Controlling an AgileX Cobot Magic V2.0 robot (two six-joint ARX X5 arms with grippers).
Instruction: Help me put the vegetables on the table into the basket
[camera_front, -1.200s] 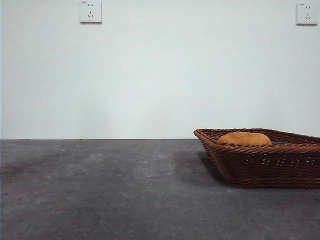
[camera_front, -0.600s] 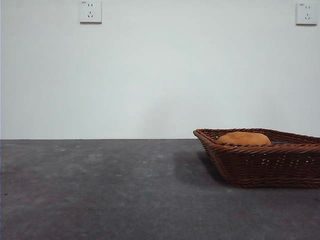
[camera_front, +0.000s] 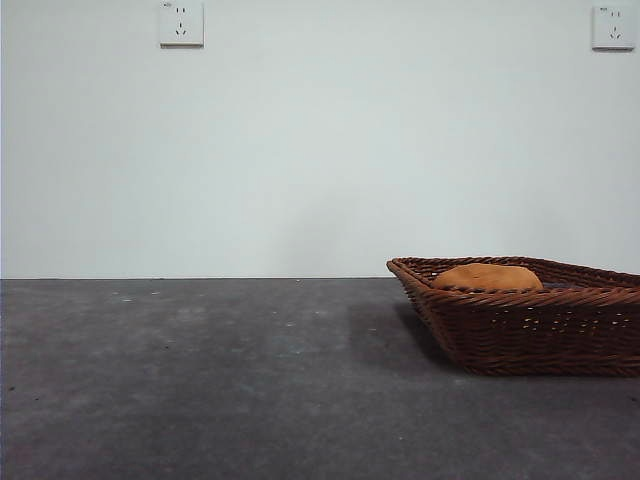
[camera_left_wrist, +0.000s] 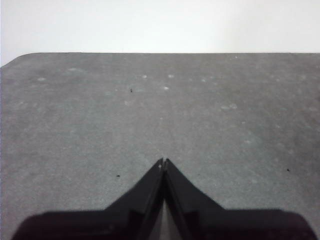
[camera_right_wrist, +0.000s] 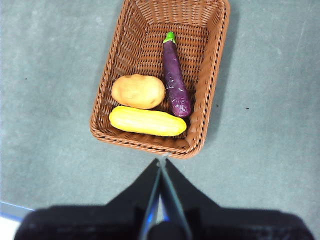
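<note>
Seeing potato (camera_right_wrist: 138, 91), yellow piece (camera_right_wrist: 147, 121), seemingly eggplant (camera_right_wrist: 175, 82), basket (camera_right_wrist: 207, 90), both claws (camera_right_wrist: 161, 161) clenched, empty.

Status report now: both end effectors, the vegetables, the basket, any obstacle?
Left end effector shut, over bare table. Right end effector shut, short of basket. Potato, yellow piece, purple one inside. No obstacle seen.

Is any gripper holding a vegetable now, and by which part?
Nothing is held. Left gripper and right gripper are shut and empty; the potato lies in the basket.
</note>
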